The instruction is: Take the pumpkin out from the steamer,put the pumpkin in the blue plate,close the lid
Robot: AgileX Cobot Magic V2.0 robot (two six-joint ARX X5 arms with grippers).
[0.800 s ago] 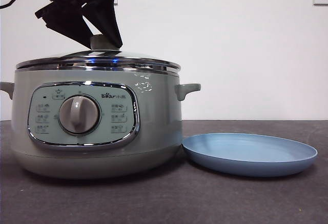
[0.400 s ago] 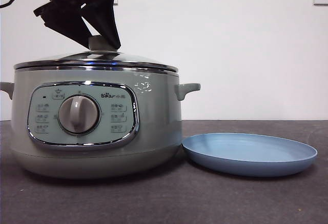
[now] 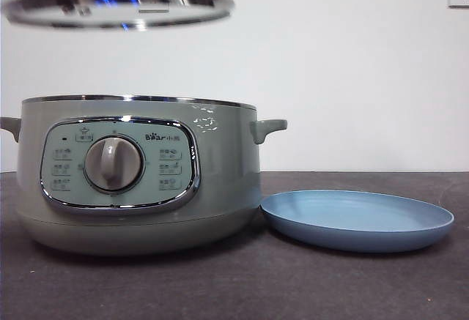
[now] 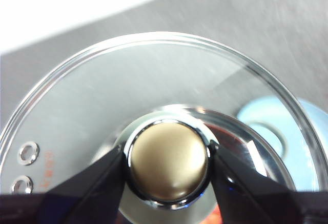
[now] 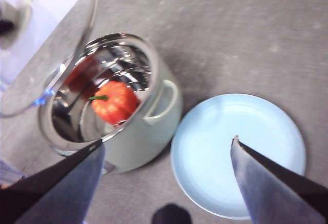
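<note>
Holding the lid (image 3: 117, 5) by its knob, your left gripper (image 4: 169, 165) hangs above the steamer (image 3: 139, 181) | pumpkin (image 5: 115, 102) inside | right gripper (image 5: 164, 152) spread, empty | next: reach in, then blue plate (image 3: 359, 221) right.

Dark grey table (image 3: 242, 283) — steamer (image 3: 139, 181), blue plate (image 3: 357, 220) just beside

Front camera sits low and near; both wrist cameras overlook the steamer (image 5: 128, 126).

Lab-like setup: bare wall (image 3: 352, 71), dark table (image 3: 293, 283)
</note>
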